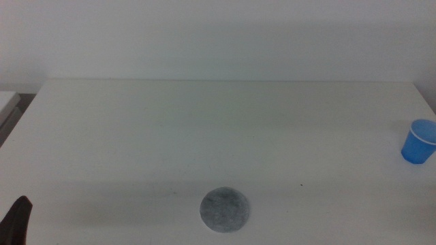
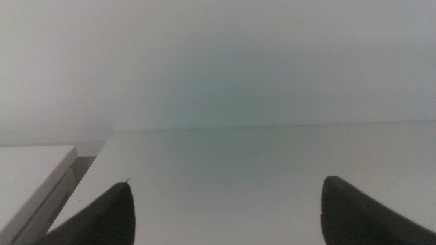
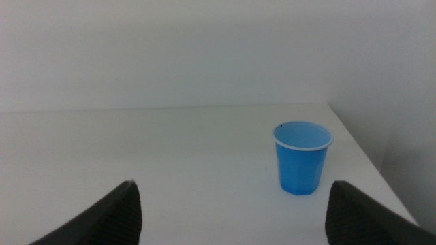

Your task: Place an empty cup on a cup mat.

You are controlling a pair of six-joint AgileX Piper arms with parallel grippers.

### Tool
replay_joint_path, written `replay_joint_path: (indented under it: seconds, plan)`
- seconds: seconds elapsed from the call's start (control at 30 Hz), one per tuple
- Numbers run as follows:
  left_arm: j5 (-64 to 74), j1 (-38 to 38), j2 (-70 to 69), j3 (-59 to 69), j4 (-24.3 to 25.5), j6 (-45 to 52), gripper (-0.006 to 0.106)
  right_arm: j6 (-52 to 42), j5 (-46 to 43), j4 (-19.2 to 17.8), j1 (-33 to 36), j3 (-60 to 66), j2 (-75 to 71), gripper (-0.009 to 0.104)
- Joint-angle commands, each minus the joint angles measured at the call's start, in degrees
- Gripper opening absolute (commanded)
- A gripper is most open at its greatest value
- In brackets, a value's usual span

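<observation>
The left claw waits raised at the near left corner of the surface, only a dark tip of it showing at the bottom edge of the middle view; its own wrist view shows both jaws spread wide apart with nothing between them, pointed level across bare white top toward a pale wall; beside that corner a separate white ledge sits apart from the surface, a dark gap between them.

The right claw is out of the middle view; its wrist view shows the jaws likewise wide apart and holding nothing, aimed level over the surface toward the cup, which stands ahead of them and apart, not between the jaws.

The cup is upright, mouth up, its inside empty, its rim paler than the blue wall; it stands near the right edge of the surface, close to the far right corner as the right wrist view shows it.

The cup mat lies flat near the front edge, about the middle of the surface, well apart from the cup and bare on top.

The surface is plain white and matte; behind it rises the plain pale wall.
</observation>
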Motion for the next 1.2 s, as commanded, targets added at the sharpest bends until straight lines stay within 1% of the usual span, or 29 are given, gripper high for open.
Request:
replay_joint_path:
  seconds: [0.0,0.1,0.2,0.27,0.33,0.43,0.5,0.6,0.7,0.73,0.77,0.87,0.9,1.03,1.17]
  plan:
    - [-0.7,-0.1,-0.2,0.0,0.0,-0.2,0.094,2.5,-0.4,-0.2,-0.2,-0.9,-0.2,0.093]
    - [-0.7,-0.1,-0.2,0.0,0.0,-0.2,0.094,9.6,1.3,-0.2,-0.2,-4.2,3.2,0.093]
    - [-0.7,-0.1,-0.2,0.0,0.0,-0.2,0.094,11.2,5.8,-0.2,-0.2,-10.1,11.0,0.093]
    - [-0.7,-0.1,-0.2,0.0,0.0,-0.2,0.094,11.0,12.4,-0.2,-0.2,-15.5,17.8,0.093]
    - [-0.7,-0.1,-0.2,0.0,0.0,-0.2,0.094,9.3,22.3,-0.2,-0.2,-22.5,25.0,0.093]
    - [-0.7,-0.1,-0.2,0.0,0.0,-0.2,0.094,9.3,35.4,-0.2,-0.2,-32.1,34.4,0.093]
    - [-0.7,-0.1,-0.2,0.0,0.0,-0.2,0.094,9.6,39.5,-0.2,-0.2,-36.7,39.0,0.093]
    - [-0.7,-0.1,-0.2,0.0,0.0,-0.2,0.094,9.7,38.1,0.1,-0.2,-41.1,44.3,0.093]
    - [-0.7,-0.1,-0.2,0.0,0.0,-0.2,0.094,11.5,31.4,2.0,-0.2,-42.6,48.1,0.093]
    - [-0.7,-0.1,-0.2,0.0,0.0,-0.2,0.094,12.9,28.9,3.3,-0.2,-42.8,49.0,0.093]
    - [-0.7,-0.1,-0.2,0.0,0.0,-0.2,0.094,14.1,26.9,5.7,-0.2,-42.8,49.6,0.093]
    - [-0.7,-0.1,-0.2,0.0,0.0,-0.2,0.094,16.2,25.2,14.8,-0.2,-42.8,50.9,0.093]
    - [-0.7,-0.1,-0.2,0.0,0.0,-0.2,0.094,16.2,25.2,16.2,-0.2,-42.8,51.0,0.093]
    - [-0.7,-0.1,-0.2,0.0,0.0,-0.2,0.094,16.2,24.5,16.5,-0.2,-42.7,51.1,0.093]
    - [-0.7,-0.1,-0.2,0.0,0.0,-0.2,0.094,16.1,23.2,14.6,-0.2,-42.7,51.1,0.093]
